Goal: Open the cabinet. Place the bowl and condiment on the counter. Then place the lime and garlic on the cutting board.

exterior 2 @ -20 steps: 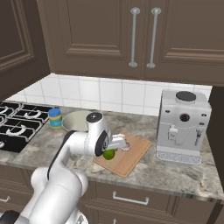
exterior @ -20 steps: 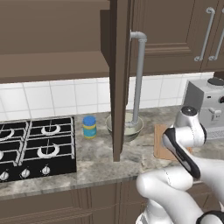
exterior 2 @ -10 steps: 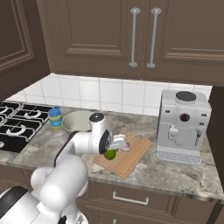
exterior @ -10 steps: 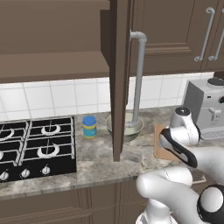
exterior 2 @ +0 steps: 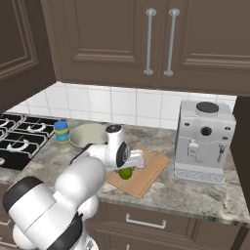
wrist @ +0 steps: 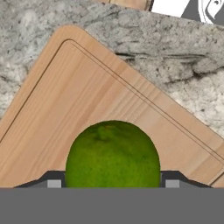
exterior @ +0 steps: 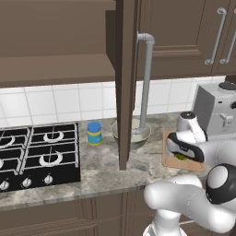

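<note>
The lime [wrist: 112, 153] rests low on the cutting board [wrist: 87, 87], and my gripper [wrist: 112, 183] is shut on it, a finger tip at each side. From the right base camera the lime [exterior 2: 125, 173] lies under my gripper [exterior 2: 129, 168] on the cutting board [exterior 2: 149, 168]. The bowl [exterior 2: 88, 134] and the condiment [exterior 2: 61, 132] stand on the counter [exterior 2: 195, 195] to its left. The cabinet door [exterior: 125, 83] hangs open and hides part of the bowl [exterior: 138, 136]. The garlic is partly hidden behind the gripper, on the cutting board.
A grey coffee machine [exterior 2: 205, 141] stands right of the board. A black stove [exterior: 37, 154] fills the counter's left end. The open door's edge juts out over the counter between the condiment [exterior: 94, 133] and the board [exterior: 171, 159].
The arm's elbow and lower links have swung and turned. The gripper and the lime have stayed at almost the same spot over the board.
</note>
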Tool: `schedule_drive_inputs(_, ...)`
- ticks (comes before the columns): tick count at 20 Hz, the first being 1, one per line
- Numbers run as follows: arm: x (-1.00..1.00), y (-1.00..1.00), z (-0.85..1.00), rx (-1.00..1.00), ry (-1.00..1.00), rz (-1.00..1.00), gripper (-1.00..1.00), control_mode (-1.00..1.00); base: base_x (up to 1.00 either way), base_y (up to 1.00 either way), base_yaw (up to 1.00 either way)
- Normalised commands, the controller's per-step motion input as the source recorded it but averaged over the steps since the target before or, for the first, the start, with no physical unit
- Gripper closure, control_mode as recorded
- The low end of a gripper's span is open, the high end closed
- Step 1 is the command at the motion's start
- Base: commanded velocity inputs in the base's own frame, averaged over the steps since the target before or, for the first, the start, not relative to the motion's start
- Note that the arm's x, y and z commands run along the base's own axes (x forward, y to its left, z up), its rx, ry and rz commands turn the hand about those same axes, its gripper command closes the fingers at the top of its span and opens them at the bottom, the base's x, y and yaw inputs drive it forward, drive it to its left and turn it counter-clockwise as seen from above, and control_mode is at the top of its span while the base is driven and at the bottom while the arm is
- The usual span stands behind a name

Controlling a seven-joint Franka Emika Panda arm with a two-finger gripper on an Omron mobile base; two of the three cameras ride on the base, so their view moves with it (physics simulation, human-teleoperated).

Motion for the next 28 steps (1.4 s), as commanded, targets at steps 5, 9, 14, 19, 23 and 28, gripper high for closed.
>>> schedule_drive_inputs(5, 0.17, 0.0, -0.1, 0.0, 0.06, 0.0, 1.0, -1.0, 0.0, 0.0, 0.0)
schedule_drive_inputs(9, 0.08, 0.0, -0.03, -0.01, 0.03, 0.0, -1.0, -1.0, 0.0, 0.0, 0.0)
schedule_drive_inputs(14, 0.0, -0.07, -0.08, 0.0, 0.01, 0.0, -1.0, -1.0, 0.0, 0.0, 0.0)
schedule_drive_inputs(19, -0.13, -0.12, -0.02, 0.0, 0.0, 0.0, -1.0, -1.0, 0.0, 0.0, 0.0)
schedule_drive_inputs(23, -0.26, -0.01, 0.24, 0.0, -0.1, 0.0, -1.0, -1.0, 0.0, 0.0, 0.0)
schedule_drive_inputs(28, -0.12, 0.0, 0.31, 0.0, -0.17, 0.0, -1.0, -1.0, 0.0, 0.0, 0.0)
